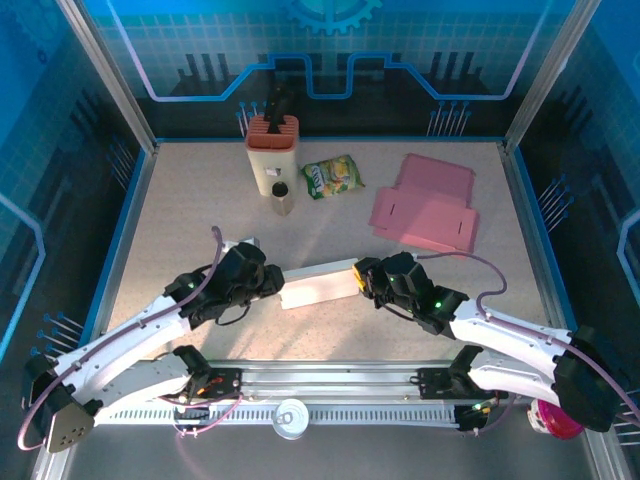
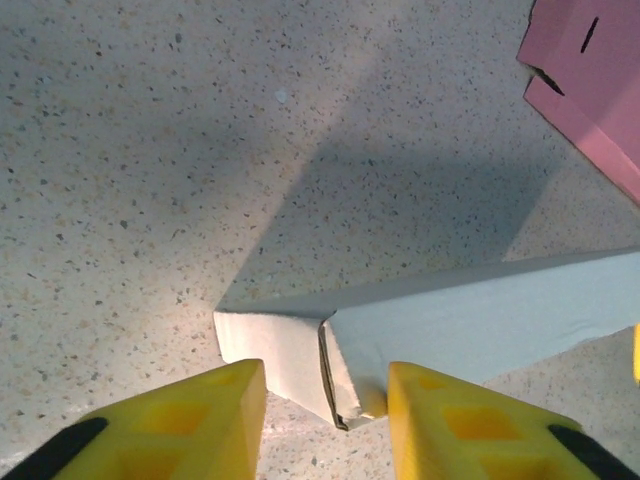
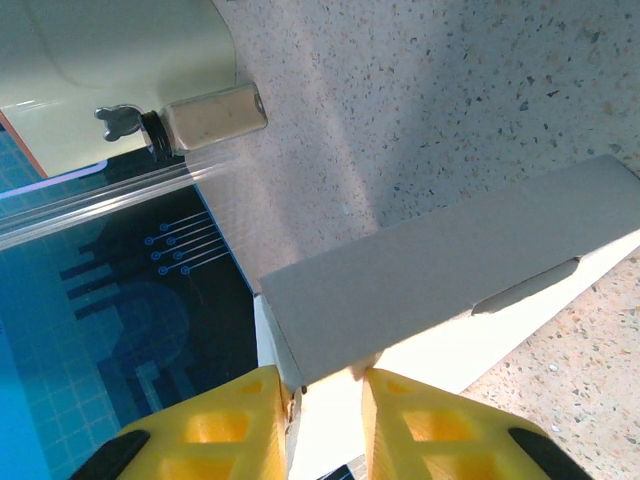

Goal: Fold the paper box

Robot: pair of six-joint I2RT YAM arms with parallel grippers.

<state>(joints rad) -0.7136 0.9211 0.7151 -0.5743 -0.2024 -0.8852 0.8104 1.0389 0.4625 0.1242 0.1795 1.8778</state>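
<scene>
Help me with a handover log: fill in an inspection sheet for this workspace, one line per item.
Surface: speckled table, no spills seen.
Job's things: white paper box, partly folded, lying between the two arms.
Clutter: pink cardboard blank, green snack bag, beige holder and small jar at the far side; tin can on the near rail.
Grippers: left gripper open, astride one end of the box; right gripper pinching the other end.
Cables: lilac cables looping off both arms, clear of the box.
Surroundings: blue panels, metal frame.
</scene>
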